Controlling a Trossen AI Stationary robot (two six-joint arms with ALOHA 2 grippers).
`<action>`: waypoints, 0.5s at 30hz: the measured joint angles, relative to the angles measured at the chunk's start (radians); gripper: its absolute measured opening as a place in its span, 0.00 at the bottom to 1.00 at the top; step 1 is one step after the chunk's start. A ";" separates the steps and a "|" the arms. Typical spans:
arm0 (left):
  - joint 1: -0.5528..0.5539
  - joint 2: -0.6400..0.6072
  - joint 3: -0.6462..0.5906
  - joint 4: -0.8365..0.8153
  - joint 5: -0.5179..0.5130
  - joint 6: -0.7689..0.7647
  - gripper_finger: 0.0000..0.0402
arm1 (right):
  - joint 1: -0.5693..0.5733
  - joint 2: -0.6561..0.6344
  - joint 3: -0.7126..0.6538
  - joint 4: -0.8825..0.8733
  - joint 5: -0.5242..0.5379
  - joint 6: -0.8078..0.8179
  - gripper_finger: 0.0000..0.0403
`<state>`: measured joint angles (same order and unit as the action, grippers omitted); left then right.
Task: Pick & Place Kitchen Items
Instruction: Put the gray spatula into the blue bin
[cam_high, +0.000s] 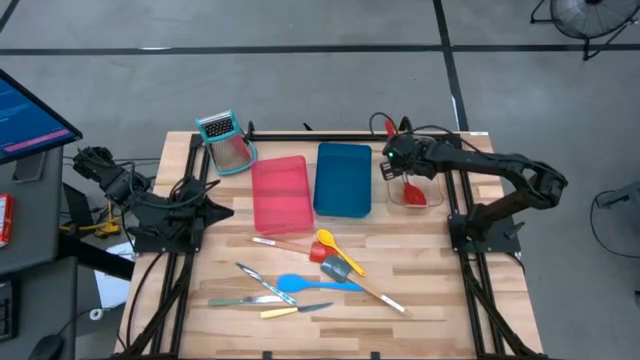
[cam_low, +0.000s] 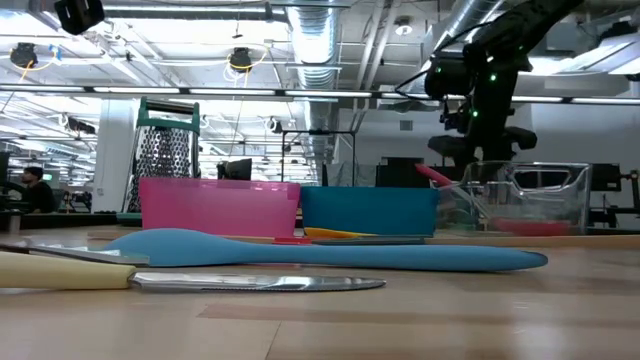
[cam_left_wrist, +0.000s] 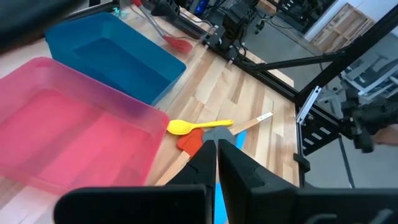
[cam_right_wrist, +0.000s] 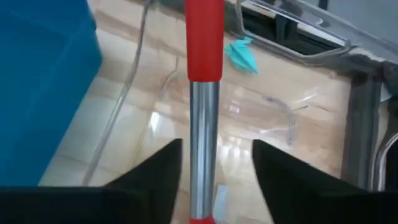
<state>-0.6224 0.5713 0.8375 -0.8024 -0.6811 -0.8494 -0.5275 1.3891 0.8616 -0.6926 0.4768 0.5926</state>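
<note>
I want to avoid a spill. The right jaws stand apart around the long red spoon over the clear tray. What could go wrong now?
1. The long red spoon with a metal shaft leans on the clear plastic tray; it may tip out.
2. The right gripper, lifting away, might catch the shaft.

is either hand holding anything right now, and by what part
Nothing is held. The right hand stands open around the long red spoon's metal shaft over the clear tray, fingers off it. The left hand is shut and empty.
</note>
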 joint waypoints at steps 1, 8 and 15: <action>0.000 0.000 0.000 0.000 0.000 0.004 0.00 | 0.000 -0.016 0.009 -0.004 -0.007 -0.025 0.57; 0.000 0.000 0.000 0.000 0.000 0.012 0.00 | 0.054 -0.184 0.159 -0.097 -0.016 -0.131 0.64; 0.000 -0.002 -0.022 0.004 0.000 -0.002 0.00 | 0.257 -0.298 0.273 -0.276 -0.256 -0.093 0.62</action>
<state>-0.6224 0.5694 0.8153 -0.7985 -0.6810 -0.8517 -0.2703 1.0910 1.1351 -0.9683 0.2203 0.4992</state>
